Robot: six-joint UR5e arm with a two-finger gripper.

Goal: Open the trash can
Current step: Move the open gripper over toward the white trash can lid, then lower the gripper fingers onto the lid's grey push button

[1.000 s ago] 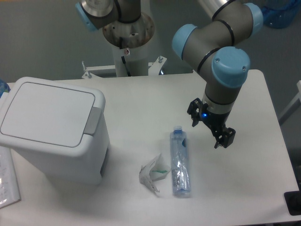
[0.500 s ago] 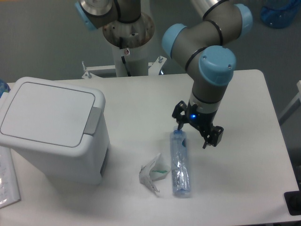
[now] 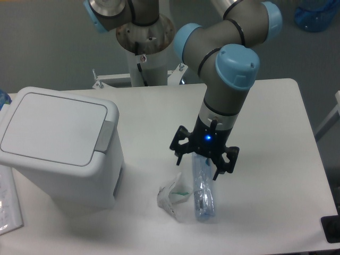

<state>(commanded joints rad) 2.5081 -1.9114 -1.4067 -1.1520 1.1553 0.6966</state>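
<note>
Clear plastic bottle (image 3: 203, 187) lies flat directly under the gripper (image 3: 204, 164), cap end between the spread fingers. Fingers wide apart, holding nothing; can't tell if they touch the bottle. Crumpled wrapper (image 3: 171, 196) just right of the bottle, on the table (image 3: 276, 175).

Bin (image 3: 58, 143) is well off to the gripper's right, at the table's far right edge, upright, lid (image 3: 53, 127) flat and shut. Grey tab (image 3: 105, 136) sits on the rim side facing the gripper.

My read: rigid white plastic shell, probably light and empty, smooth, so a sideways shove could slide it. Lid looks sprung. Best contact is the tab: press straight down with a fingertip, no grasp needed.
</note>
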